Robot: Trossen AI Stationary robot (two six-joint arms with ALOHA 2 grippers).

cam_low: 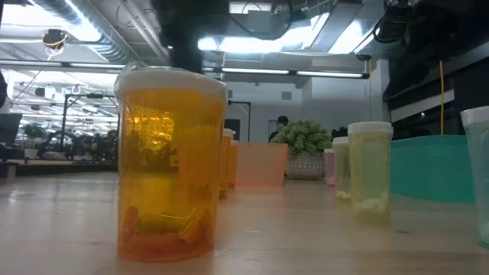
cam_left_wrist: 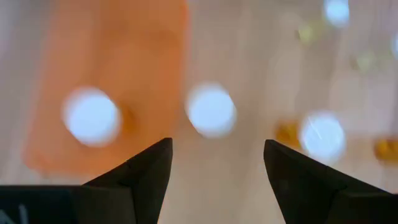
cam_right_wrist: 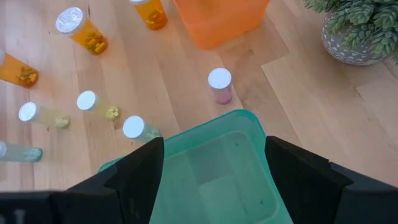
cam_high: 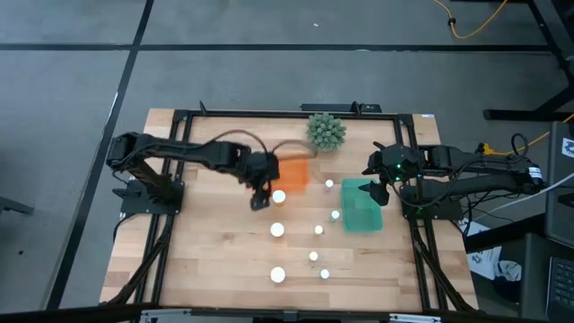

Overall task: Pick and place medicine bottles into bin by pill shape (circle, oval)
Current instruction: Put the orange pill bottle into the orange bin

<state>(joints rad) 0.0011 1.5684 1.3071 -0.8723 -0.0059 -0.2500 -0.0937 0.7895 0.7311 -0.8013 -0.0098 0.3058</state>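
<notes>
While open, left gripper (cam_high: 261, 199) (over bottle (cam_high: 279, 196)).

Pale wood-grain table (cam_high: 224, 251), black frame. Orange tray (cam_right_wrist: 219, 18), teal-green tray (cam_right_wrist: 214, 171). White-capped bottles: amber-orange ones (cam_right_wrist: 81, 30), pale yellow-clear ones (cam_right_wrist: 96, 104), one pinkish (cam_right_wrist: 219, 85). Green spiky plant (cam_high: 326, 131) in speckled grey pot. Dark arms.

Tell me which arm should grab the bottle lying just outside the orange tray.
Left. The left gripper hangs open right beside that bottle at the orange tray; the right gripper is over the teal tray.
</notes>
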